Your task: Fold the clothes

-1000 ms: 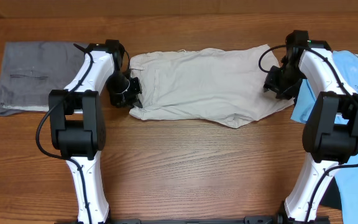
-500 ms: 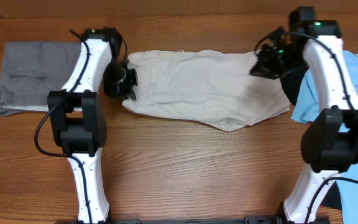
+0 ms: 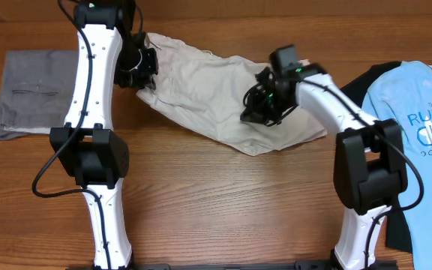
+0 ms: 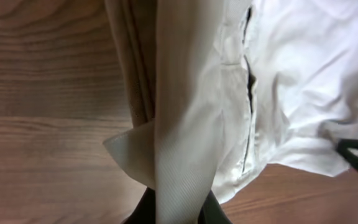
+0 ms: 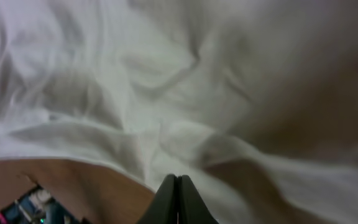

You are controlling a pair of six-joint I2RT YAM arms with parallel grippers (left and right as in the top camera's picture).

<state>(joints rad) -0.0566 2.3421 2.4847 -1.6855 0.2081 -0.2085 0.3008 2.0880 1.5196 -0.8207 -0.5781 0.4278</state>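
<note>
At far left, the left hand (image 3: 139, 69) pinches the waistband of the khaki trousers (image 3: 201, 86), its fingers mostly hidden by cloth. The right hand (image 3: 262, 106) is pressed together over their middle; whether it nips fabric is unclear. They lie slantwise across the tabletop (image 3: 223, 195).

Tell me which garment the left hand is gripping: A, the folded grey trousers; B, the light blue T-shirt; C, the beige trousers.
C: the left hand is shut on one end of the beige trousers, while the grey trousers and the light blue T-shirt lie apart at the table's two sides.
</note>
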